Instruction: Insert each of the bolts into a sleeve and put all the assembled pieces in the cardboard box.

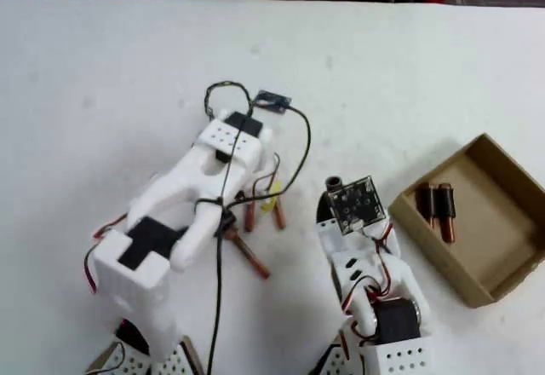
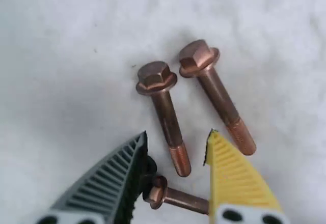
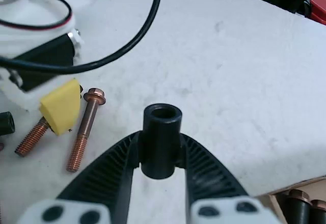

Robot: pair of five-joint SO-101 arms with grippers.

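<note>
The left gripper [image 2: 178,134] is spread open above a white table [image 2: 61,56]. It has a grey finger [image 2: 109,183] and a yellow finger [image 2: 232,178]. Three copper flange bolts lie loose. The middle bolt [image 2: 165,114] has its threaded end between the tips. The outer bolt [image 2: 216,94] ends just outside the yellow tip. The crosswise bolt [image 2: 175,197] lies deeper between the fingers.

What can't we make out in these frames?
- Left wrist view: crosswise bolt, shank end hidden behind the yellow finger.
- Right wrist view: assembled pieces in the cardboard box, cut off by the frame edge.
- High view: bolts partly under the left arm; count unclear.
</note>
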